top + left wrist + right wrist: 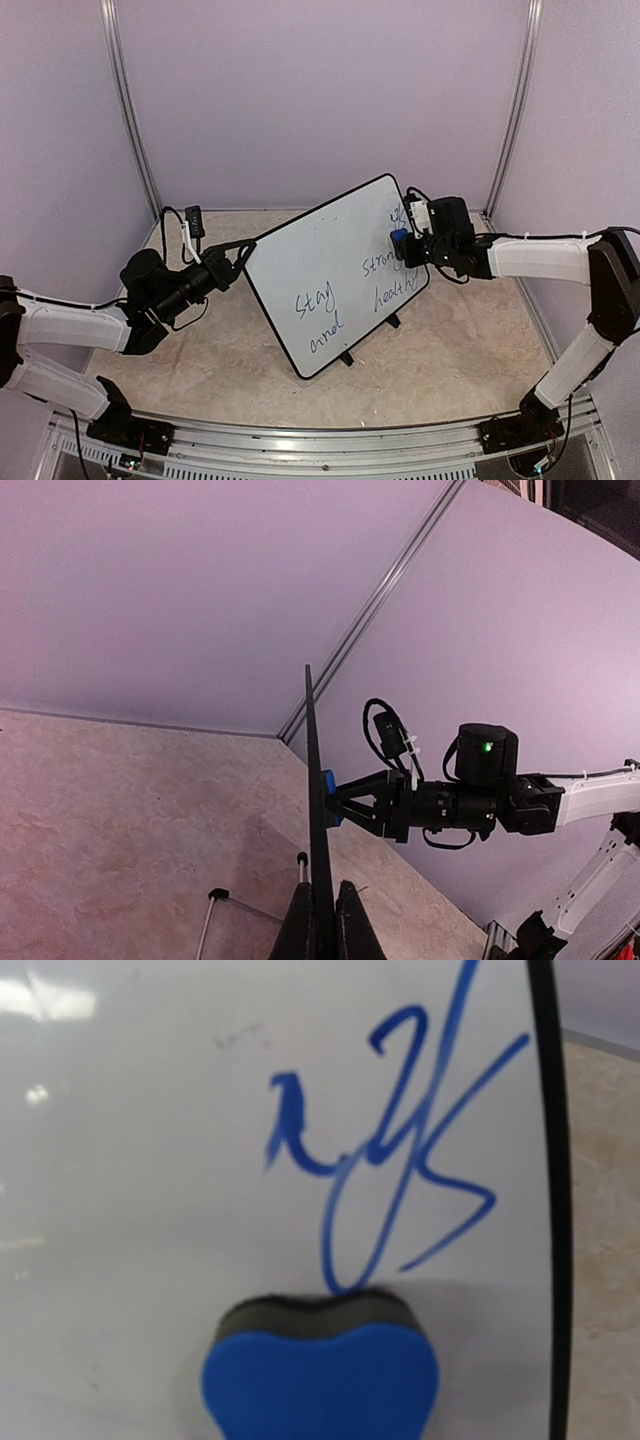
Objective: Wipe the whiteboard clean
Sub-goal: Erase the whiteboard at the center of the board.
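The whiteboard stands tilted on the table, with dark handwriting on its lower and right parts. My left gripper is shut on its left edge. In the left wrist view the board is edge-on, clamped between my fingers. My right gripper is shut on the black-and-blue eraser and presses it against the board's upper right. The right wrist view shows the eraser flat on the board, just below blue writing; its fingers are hidden. The left wrist view also shows that eraser.
The board's black stand feet rest on the beige tabletop. A thin stand leg sticks out behind the board. Purple walls with metal corner posts close in the back and sides.
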`<state>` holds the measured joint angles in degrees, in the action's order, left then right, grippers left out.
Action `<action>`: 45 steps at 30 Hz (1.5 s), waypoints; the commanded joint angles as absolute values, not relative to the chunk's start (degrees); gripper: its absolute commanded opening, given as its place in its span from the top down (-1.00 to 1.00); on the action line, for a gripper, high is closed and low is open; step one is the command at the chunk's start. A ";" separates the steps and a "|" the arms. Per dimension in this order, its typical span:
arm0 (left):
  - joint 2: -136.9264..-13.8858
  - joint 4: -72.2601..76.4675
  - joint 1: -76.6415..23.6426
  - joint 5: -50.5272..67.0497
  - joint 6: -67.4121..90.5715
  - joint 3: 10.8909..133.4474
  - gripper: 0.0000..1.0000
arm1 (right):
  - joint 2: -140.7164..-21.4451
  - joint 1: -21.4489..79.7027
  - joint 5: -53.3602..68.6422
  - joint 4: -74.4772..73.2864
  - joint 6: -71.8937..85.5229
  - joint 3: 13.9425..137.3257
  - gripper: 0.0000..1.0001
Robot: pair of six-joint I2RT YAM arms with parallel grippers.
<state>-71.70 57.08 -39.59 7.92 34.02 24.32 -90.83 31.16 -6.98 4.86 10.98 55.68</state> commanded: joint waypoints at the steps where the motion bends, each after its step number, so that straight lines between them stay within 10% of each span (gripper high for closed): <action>1: -70.70 59.55 -41.40 19.77 28.92 25.37 1.00 | -93.64 30.56 -6.13 2.27 10.23 61.77 0.54; 45: -70.92 59.46 -41.50 19.45 28.61 25.45 1.00 | -94.98 28.43 -0.09 4.01 10.04 59.15 0.55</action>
